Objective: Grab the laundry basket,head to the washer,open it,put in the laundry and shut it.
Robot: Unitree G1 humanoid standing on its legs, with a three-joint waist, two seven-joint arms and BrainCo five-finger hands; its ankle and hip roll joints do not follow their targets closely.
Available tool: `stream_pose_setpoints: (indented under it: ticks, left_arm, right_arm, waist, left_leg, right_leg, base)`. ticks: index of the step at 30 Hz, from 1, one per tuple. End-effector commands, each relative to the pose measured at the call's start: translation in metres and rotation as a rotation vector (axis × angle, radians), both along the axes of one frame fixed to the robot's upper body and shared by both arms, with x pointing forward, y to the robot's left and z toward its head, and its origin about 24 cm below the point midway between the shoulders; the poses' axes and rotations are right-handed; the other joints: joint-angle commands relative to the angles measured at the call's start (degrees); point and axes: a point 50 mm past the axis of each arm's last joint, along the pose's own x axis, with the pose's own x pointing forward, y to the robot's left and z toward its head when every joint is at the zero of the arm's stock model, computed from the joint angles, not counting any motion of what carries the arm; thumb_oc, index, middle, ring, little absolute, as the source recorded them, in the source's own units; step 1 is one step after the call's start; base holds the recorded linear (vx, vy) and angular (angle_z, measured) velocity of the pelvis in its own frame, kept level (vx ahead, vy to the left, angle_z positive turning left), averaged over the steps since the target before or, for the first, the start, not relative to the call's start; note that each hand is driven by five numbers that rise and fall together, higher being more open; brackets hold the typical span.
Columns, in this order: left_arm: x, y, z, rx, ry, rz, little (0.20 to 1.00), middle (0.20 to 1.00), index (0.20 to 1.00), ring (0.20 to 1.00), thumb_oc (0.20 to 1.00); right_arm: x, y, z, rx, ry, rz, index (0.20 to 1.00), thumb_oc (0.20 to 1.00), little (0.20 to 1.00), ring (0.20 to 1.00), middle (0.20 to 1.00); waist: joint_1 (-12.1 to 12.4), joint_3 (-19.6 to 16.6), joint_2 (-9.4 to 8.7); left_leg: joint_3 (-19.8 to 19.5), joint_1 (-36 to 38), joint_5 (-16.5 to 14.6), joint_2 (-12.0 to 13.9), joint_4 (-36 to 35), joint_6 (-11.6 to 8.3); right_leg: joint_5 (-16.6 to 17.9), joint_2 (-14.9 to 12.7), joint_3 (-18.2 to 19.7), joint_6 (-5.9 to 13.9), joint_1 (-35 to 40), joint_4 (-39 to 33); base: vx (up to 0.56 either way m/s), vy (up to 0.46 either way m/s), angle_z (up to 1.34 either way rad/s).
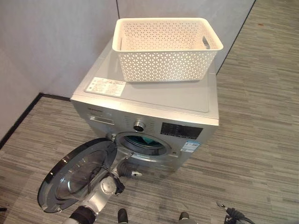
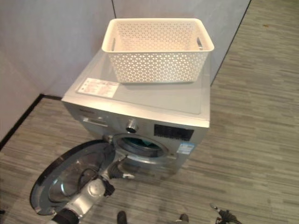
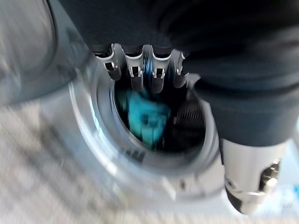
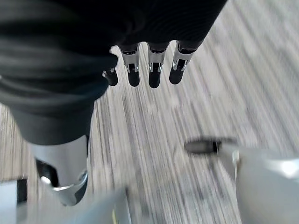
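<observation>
One step looks left: shutting the washer (image 1: 154,105). Laundry basket (image 1: 163,49) sits on top of the washer, up and well beyond the left robot hand (image 3: 145,70), and looks empty through its lattice wall. Teal laundry (image 3: 147,116) is already in the drum, straight ahead of that hand's fingers (image 3: 136,77) in the left wrist view.

Left robot hand: fingers hang straight and relaxed just before the drum opening, holding nothing, touching nothing visible. Washer door (image 1: 77,172) is swung wide open and lies off to that hand's outer side, near the left forearm.

Right robot hand (image 4: 140,65): fingers straight, empty, over bare floor (image 4: 187,116), idle.

Judgement: loading done, hand is at or just clear of the opening. Next move calls for getting the left hand round to the door's outer face or rim, then sweeping it toward the opening until it latches. Risks: laundry caught at the lip, or the push stopping short of the latch.
</observation>
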Motion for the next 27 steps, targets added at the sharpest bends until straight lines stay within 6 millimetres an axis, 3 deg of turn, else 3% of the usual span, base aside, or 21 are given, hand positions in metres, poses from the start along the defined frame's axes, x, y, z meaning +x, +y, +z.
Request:
stream_pose_setpoints:
  ticks: [1, 2, 5, 7, 8, 10, 11, 13, 14, 15, 16, 19, 22, 27]
  left_arm:
    - [0.02, 0.004, 0.049, -0.071, -0.253, 0.018, 1.0, 1.0, 1.0, 1.0, 1.0]
    - [0.018, 0.022, 0.085, -0.125, -0.421, 0.077, 1.0, 1.0, 1.0, 1.0, 1.0]
    - [0.011, 0.048, 0.116, -0.092, -0.608, 0.199, 1.0, 1.0, 1.0, 1.0, 1.0]
    - [0.01, 0.09, 0.127, 0.113, -0.7, 0.391, 1.0, 1.0, 1.0, 1.0, 1.0]
    - [0.012, 0.12, 0.116, 0.215, -0.632, 0.507, 1.0, 1.0, 1.0, 1.0, 1.0]
    - [0.01, 0.157, 0.09, 0.317, -0.463, 0.661, 1.0, 1.0, 1.0, 1.0, 1.0]
    - [0.012, 0.157, 0.09, 0.316, -0.466, 0.66, 1.0, 1.0, 1.0, 1.0, 1.0]
    - [-0.005, 0.211, 0.058, 0.49, -0.149, 0.793, 1.0, 1.0, 1.0, 1.0, 1.0]
    - [-0.004, 0.21, 0.058, 0.49, -0.152, 0.79, 1.0, 1.0, 1.0, 1.0, 1.0]
    - [-0.017, 0.227, 0.046, 0.537, -0.021, 0.819, 1.0, 1.0, 1.0, 1.0, 1.0]
    - [-0.047, 0.249, 0.022, 0.547, 0.251, 0.886, 1.0, 1.0, 1.0, 1.0, 1.0]
    - [-0.079, 0.257, 0.004, 0.521, 0.433, 0.939, 1.0, 1.0, 1.0, 1.0, 1.0]
    - [-0.095, 0.25, -0.013, 0.477, 0.525, 0.958, 1.0, 1.0, 1.0, 1.0, 1.0]
    - [-0.122, 0.223, -0.049, 0.408, 0.68, 0.922, 1.0, 1.0, 1.0, 1.0, 1.0]
  right_arm:
    - [-0.006, -0.003, -0.001, 0.014, 0.032, -0.057, 1.0, 1.0, 1.0, 1.0, 1.0]
    - [-0.013, 0.004, -0.005, 0.04, 0.041, -0.059, 1.0, 1.0, 1.0, 1.0, 1.0]
    - [-0.018, 0.013, -0.009, 0.064, 0.047, -0.028, 1.0, 1.0, 1.0, 1.0, 1.0]
    - [-0.014, 0.016, -0.009, 0.067, 0.018, 0.018, 1.0, 1.0, 1.0, 1.0, 1.0]
    - [-0.007, 0.012, -0.006, 0.049, -0.002, 0.045, 1.0, 1.0, 1.0, 1.0, 1.0]
    - [0.003, 0.008, -0.002, 0.027, -0.013, 0.107, 1.0, 1.0, 1.0, 1.0, 1.0]
    - [0.004, 0.008, -0.001, 0.028, -0.015, 0.105, 1.0, 1.0, 1.0, 1.0, 1.0]
    - [0.019, -0.001, 0.006, -0.017, -0.031, 0.192, 1.0, 1.0, 1.0, 1.0, 1.0]
    - [0.019, -0.001, 0.006, -0.016, -0.032, 0.19, 1.0, 1.0, 1.0, 1.0, 1.0]
    - [0.021, -0.006, 0.009, -0.035, -0.028, 0.208, 1.0, 1.0, 1.0, 1.0, 1.0]
    - [0.031, -0.014, 0.015, -0.069, -0.045, 0.23, 1.0, 1.0, 1.0, 1.0, 1.0]
    - [0.032, -0.02, 0.018, -0.087, -0.042, 0.238, 1.0, 1.0, 1.0, 1.0, 1.0]
    - [0.037, -0.021, 0.02, -0.099, -0.07, 0.235, 1.0, 1.0, 1.0, 1.0, 1.0]
    - [0.038, -0.016, 0.019, -0.094, -0.079, 0.241, 1.0, 1.0, 1.0, 1.0, 1.0]
  waist:
    - [2.22, -1.43, 0.56]
    - [3.2, -1.86, 0.09]
    - [4.24, -2.68, -0.71]
    - [4.18, -3.57, -1.23]
    - [3.73, -4.04, -1.18]
    - [2.78, -4.47, -1.05]
    - [2.88, -4.4, -1.08]
    - [1.27, -4.3, -0.92]
    - [1.44, -4.25, -0.98]
    - [0.89, -3.94, -0.97]
    - [-0.39, -3.54, -1.33]
    - [-1.37, -3.88, -1.89]
    - [-2.03, -3.75, -2.93]
    - [-2.47, -3.91, -5.17]
  left_leg:
    - [-0.05, 3.61, -7.57, 2.99, 2.15, 1.41]
    - [-0.1, 3.69, -7.87, 2.86, 2.29, 1.25]
    - [0.15, 3.99, -8.05, 3.02, 2.39, 0.87]
    - [1.33, 4.46, -7.76, 3.63, 2.13, 0.31]
    - [1.74, 4.52, -7.35, 3.92, 1.74, 0.01]
    - [2.33, 4.53, -6.73, 4.18, 1.28, -0.34]
    - [2.33, 4.52, -6.69, 4.2, 1.22, -0.36]
    - [3.23, 4.13, -5.87, 4.62, 0.74, -0.77]
    - [3.24, 4.09, -5.86, 4.62, 0.75, -0.78]
    - [3.47, 3.79, -5.54, 4.79, 0.65, -0.87]
    - [4.11, 2.7, -4.74, 5.24, 0.51, -0.99]
    - [4.63, 2.33, -5.44, 6.08, 0.47, -1.35]
    - [4.89, 1.82, -5.57, 5.85, 0.57, -1.01]
    - [5.87, 1.48, -6.12, 3.87, 1.51, 0.45]
  right_leg:
    - [1.54, -1.58, -0.48, -0.27, -5.91, 3.88]
    - [2.02, -1.76, -1.05, 0.01, -5.23, 2.98]
    - [2.42, -1.32, -1.07, 0.19, -4.59, 1.59]
    - [2.89, -0.9, -0.55, 0.28, -4.48, 0.29]
    - [3.11, -0.56, -0.17, 0.27, -4.52, -0.39]
    - [3.26, -0.09, 0.55, 0.17, -4.82, -0.97]
    - [3.27, -0.06, 0.54, 0.16, -4.85, -0.99]
    - [3.64, 0.62, 1.69, 0.19, -5.85, -1.54]
    - [3.64, 0.63, 1.71, 0.18, -5.9, -1.53]
    - [3.71, 0.95, 2.23, 0.18, -6.43, -1.72]
    - [3.96, 1.7, 3.53, 0.04, -8.27, -1.98]
    - [3.68, 2.68, 5.0, 0.59, -9.06, -2.68]
    - [3.99, 2.77, 6.2, 0.63, -10.04, -2.82]
    - [5.54, 1.12, 7.62, 0.63, -10.71, -3.01]
  base:
    - [0.03, 0.002, 0.06]
    - [0.02, -0.024, 0.07]
    - [0.04, -0.06, 0.09]
    - [0.07, -0.083, 0.07]
    - [0.06, -0.049, -0.14]
    - [0.04, -0.023, -0.15]
    - [0.02, -0.009, -0.21]
    - [0.02, -0.005, -0.16]
    - [-0.01, -0.002, -0.11]
    - [-0.03, 0.01, -0.2]
    - [0.02, 0.016, -0.23]
    - [0.03, 0.019, -0.24]
    - [-0.01, 0.053, -0.09]
    - [-0.03, 0.08, -0.13]
